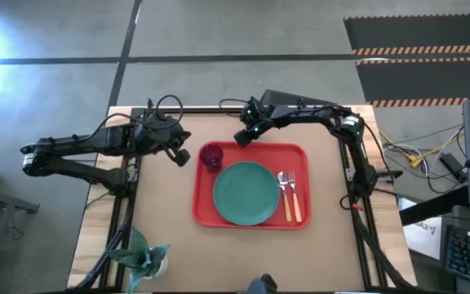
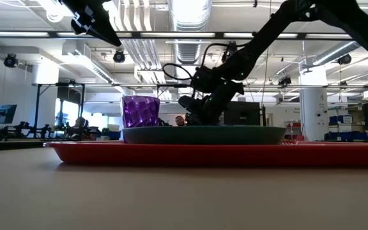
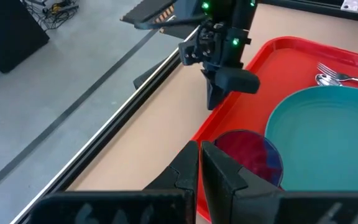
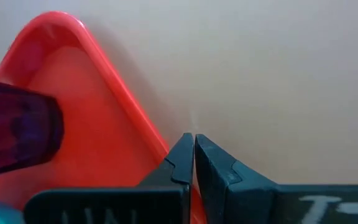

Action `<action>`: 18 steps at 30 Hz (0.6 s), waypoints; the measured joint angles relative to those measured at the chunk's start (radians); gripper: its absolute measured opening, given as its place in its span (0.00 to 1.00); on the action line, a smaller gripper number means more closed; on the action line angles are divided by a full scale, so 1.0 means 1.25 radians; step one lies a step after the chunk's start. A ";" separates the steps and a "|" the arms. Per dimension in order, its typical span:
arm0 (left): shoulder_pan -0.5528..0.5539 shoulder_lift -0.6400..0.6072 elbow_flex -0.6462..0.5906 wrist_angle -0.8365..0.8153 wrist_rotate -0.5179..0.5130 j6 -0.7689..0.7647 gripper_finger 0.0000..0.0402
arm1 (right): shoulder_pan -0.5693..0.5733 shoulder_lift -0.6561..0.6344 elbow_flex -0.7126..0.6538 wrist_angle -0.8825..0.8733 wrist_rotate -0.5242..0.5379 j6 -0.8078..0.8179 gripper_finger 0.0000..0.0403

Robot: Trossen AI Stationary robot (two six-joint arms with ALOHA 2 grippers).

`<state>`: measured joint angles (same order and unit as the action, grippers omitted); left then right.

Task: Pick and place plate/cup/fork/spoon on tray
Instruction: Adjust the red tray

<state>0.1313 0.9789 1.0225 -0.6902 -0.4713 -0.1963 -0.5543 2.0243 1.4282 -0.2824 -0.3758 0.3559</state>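
The red tray (image 1: 300,214) lies in the middle of the table. On it rest the teal plate (image 1: 246,193), the purple cup (image 1: 211,155) upright in the tray's far left corner, and the spoon (image 1: 284,193) and fork (image 1: 294,193) side by side to the right of the plate. My left gripper (image 1: 183,155) is shut and empty, above the table just left of the cup. My right gripper (image 1: 241,138) is shut and empty, just beyond the tray's far rim; in the right wrist view (image 4: 193,149) it is over the rim's edge.
A pale green plant in a pot (image 1: 143,259) stands near the table's near left corner. Bare table lies near and left of the tray. Cables and equipment lie on the floor off the table's right side.
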 joint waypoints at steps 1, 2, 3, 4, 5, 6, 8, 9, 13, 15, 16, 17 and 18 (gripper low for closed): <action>0.000 0.000 0.000 0.000 0.000 0.000 0.00 | 0.006 0.000 -0.002 0.001 0.002 0.000 0.02; 0.000 0.001 0.000 0.000 0.000 0.000 0.00 | 0.012 0.000 -0.003 0.000 0.001 0.000 0.02; 0.000 0.001 0.000 0.000 0.000 0.000 0.00 | 0.019 0.000 -0.004 -0.002 0.002 0.000 0.02; 0.000 0.001 0.000 0.000 0.000 -0.001 0.00 | 0.026 0.000 -0.004 -0.002 0.003 0.000 0.02; 0.000 0.000 0.000 0.000 0.000 -0.002 0.00 | 0.033 0.000 -0.004 -0.002 0.003 0.000 0.02; 0.000 0.000 0.000 0.000 0.000 -0.004 0.00 | 0.041 0.000 -0.004 -0.002 0.003 0.000 0.02; 0.000 0.000 0.000 0.000 0.000 -0.005 0.00 | 0.055 0.000 -0.005 -0.003 0.000 -0.004 0.02; 0.000 0.000 0.000 0.000 0.000 -0.005 0.00 | 0.060 0.000 -0.005 -0.004 -0.001 -0.005 0.02; 0.000 0.000 0.000 0.000 0.000 -0.005 0.00 | 0.068 0.000 -0.005 -0.005 -0.001 -0.005 0.02; 0.000 0.000 0.000 0.001 0.000 -0.005 0.00 | 0.069 0.000 -0.006 -0.006 0.003 -0.006 0.02; 0.000 0.000 0.000 0.001 0.000 -0.005 0.00 | 0.068 0.000 -0.006 -0.007 0.005 -0.006 0.02; 0.000 0.000 0.000 0.001 0.000 -0.005 0.00 | 0.068 0.000 -0.006 -0.007 0.006 -0.006 0.02; 0.000 0.000 0.000 0.001 0.000 -0.005 0.00 | 0.066 0.000 -0.006 -0.007 0.007 -0.006 0.02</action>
<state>0.1314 0.9788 1.0222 -0.6895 -0.4709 -0.2028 -0.4719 2.0243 1.4208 -0.2907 -0.3674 0.3487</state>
